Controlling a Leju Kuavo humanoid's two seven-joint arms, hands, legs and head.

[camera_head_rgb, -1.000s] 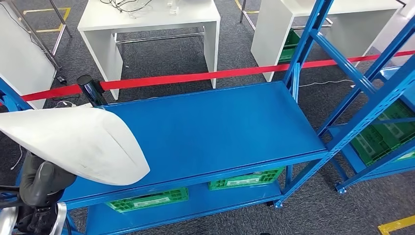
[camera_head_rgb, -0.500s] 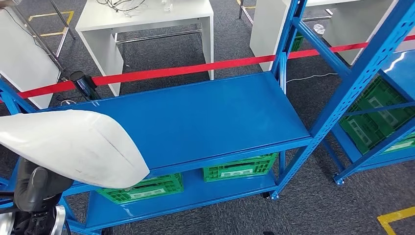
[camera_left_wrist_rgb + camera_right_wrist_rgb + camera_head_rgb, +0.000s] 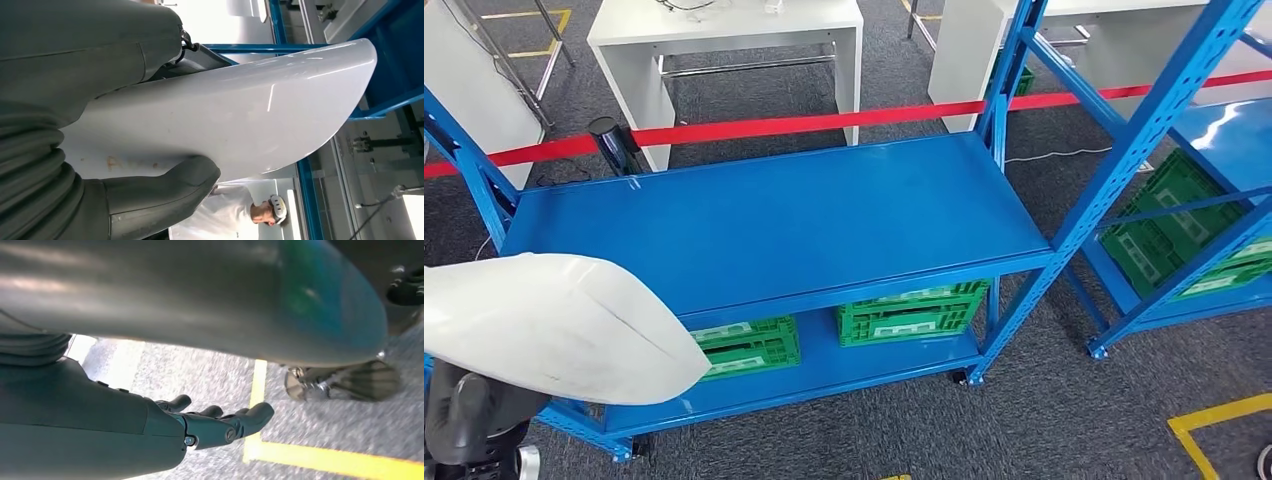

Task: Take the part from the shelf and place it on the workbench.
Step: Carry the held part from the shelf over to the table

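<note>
Head view: we find the white part point(image 3: 554, 325) at the lower left, held in front of the blue shelf point(image 3: 774, 225) and overlapping its front left corner. The left hand point(image 3: 469, 420) sits beneath the part. Green crates point(image 3: 909, 312) stand on the shelf's lower level, a red tape point(image 3: 804, 125) runs behind it, and a white table point(image 3: 724, 30) stands beyond.

Left wrist view: we record the left hand point(image 3: 125, 125) gripping the part point(image 3: 235, 115), the thumb point(image 3: 165, 192) pressed on one face and the fingers point(image 3: 165, 50) clamped on the opposite side. A person in white point(image 3: 235, 212) stands beyond.

Right wrist view: the right hand point(image 3: 200, 425) hangs over grey floor point(image 3: 200, 380) with a yellow line point(image 3: 320, 457), fingers point(image 3: 250, 420) spread and holding nothing.
</note>
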